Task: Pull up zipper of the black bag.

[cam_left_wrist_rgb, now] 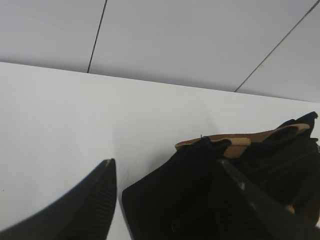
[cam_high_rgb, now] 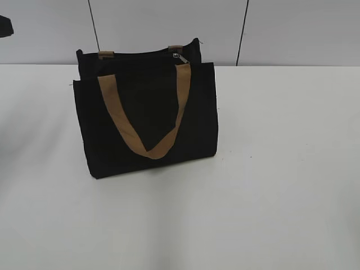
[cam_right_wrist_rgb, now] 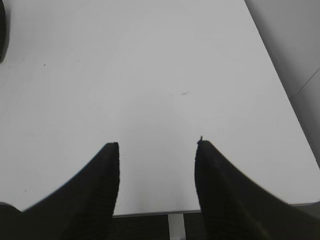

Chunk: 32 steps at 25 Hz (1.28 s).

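On white table [cam_high_rgb: 292, 185]: black bag [cam_high_rgb: 146, 121] soft, light, floppy. Pinch silver zipper [cam_high_rgb: 181, 58] tab; brace bag. Left gripper [cam_left_wrist_rgb: 167, 170] jaws wide beside bag; right gripper [cam_right_wrist_rgb: 157, 150] jaws wide, empty.

1. You see the zipper [cam_high_rgb: 181, 58] only as a tiny silver tab; its ring and teeth are too small to make out.
2. In the left wrist view, the black bag [cam_left_wrist_rgb: 200, 190] is cut off by the bottom and right edges, and one finger [cam_left_wrist_rgb: 260, 205] covers part of it.
3. A dark object [cam_right_wrist_rgb: 2, 30] is clipped by the right wrist view's left edge; you cannot tell what it is.
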Each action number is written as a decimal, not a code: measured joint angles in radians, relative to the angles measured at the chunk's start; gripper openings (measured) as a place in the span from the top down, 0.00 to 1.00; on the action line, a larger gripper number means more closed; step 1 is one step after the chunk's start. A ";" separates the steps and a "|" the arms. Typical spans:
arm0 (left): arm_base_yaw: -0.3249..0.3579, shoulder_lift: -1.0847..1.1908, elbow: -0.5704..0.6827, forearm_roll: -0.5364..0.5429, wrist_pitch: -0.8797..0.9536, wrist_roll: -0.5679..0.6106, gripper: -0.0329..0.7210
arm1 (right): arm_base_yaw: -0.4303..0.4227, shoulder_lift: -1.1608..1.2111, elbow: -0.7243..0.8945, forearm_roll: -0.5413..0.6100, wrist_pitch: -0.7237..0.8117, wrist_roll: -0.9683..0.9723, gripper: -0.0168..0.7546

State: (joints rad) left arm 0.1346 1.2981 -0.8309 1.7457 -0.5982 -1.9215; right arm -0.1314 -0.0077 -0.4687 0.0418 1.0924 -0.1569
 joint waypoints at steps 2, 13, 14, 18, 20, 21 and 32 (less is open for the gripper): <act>0.000 -0.010 0.000 0.000 -0.003 0.000 0.35 | 0.008 0.000 0.000 0.003 0.000 -0.003 0.49; 0.000 -0.048 0.000 0.001 -0.024 0.000 0.35 | 0.103 0.000 0.000 0.027 0.001 0.005 0.49; 0.000 -0.048 0.000 0.001 -0.024 0.000 0.35 | 0.103 0.000 0.000 0.033 0.001 0.006 0.49; 0.000 -0.048 0.000 0.001 -0.024 0.000 0.35 | 0.103 0.000 0.000 0.041 0.001 0.008 0.49; 0.000 -0.048 0.000 0.001 -0.008 0.000 0.35 | 0.103 0.000 0.000 0.042 0.001 0.008 0.49; 0.000 -0.048 0.000 0.001 0.008 0.000 0.35 | 0.103 0.000 0.000 0.042 0.001 0.008 0.49; 0.006 -0.046 0.000 0.000 0.325 0.000 0.35 | 0.103 0.000 0.000 0.043 0.001 0.009 0.49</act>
State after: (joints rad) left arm 0.1409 1.2520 -0.8309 1.7459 -0.2727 -1.9215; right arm -0.0288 -0.0077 -0.4687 0.0853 1.0933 -0.1481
